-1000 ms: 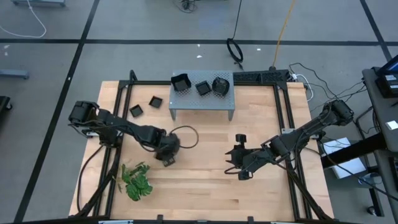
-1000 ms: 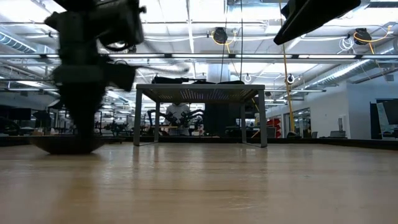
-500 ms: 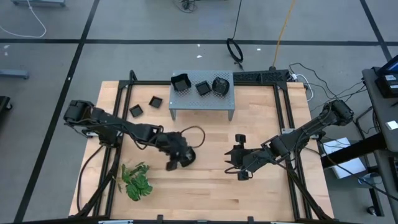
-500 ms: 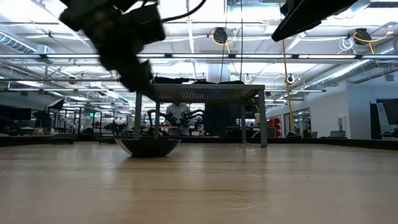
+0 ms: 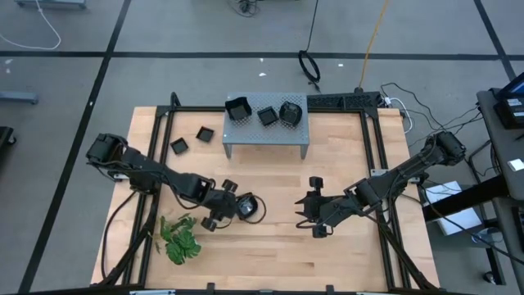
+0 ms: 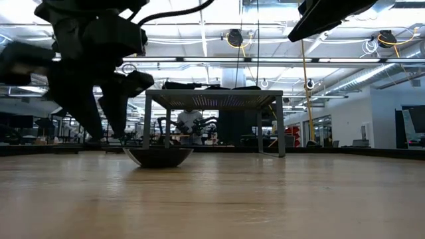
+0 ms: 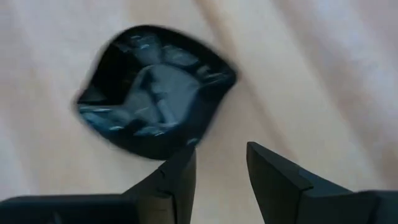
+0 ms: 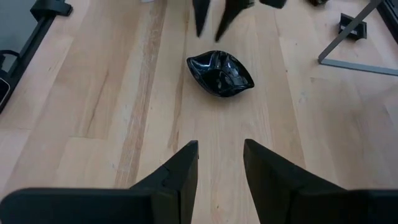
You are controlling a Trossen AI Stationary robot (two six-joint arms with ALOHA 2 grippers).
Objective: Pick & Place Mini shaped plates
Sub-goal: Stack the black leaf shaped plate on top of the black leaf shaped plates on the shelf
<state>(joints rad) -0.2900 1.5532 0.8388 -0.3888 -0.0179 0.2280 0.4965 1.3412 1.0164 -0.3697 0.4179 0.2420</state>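
A wavy-edged glossy black mini plate (image 5: 250, 208) sits on its base on the wood, also seen in the low view (image 6: 158, 157) and in both wrist views (image 7: 155, 93) (image 8: 220, 73). My left gripper (image 5: 232, 206) (image 7: 221, 152) is open just to the plate's left, raised off the table (image 6: 109, 133) and touching nothing. My right gripper (image 5: 304, 211) (image 8: 221, 146) waits open, to the plate's right and facing it. Three more black plates (image 5: 268, 115) rest on the grey perforated stand (image 5: 266, 131). Two small square ones (image 5: 178, 146) (image 5: 205, 133) lie on the table, left of the stand.
A green leafy sprig (image 5: 180, 238) lies near the table's near-left corner, close under my left arm. The stand occupies the far middle. Black frame rails (image 5: 378, 156) run along the table's sides. Bare wood lies between the two grippers and toward the near edge.
My left gripper brought the wavy plate toward the table's right, from in front of the stand's left leg to the middle. It then let go, rose and drew back slightly leftward. The plate has stayed where it was set down.
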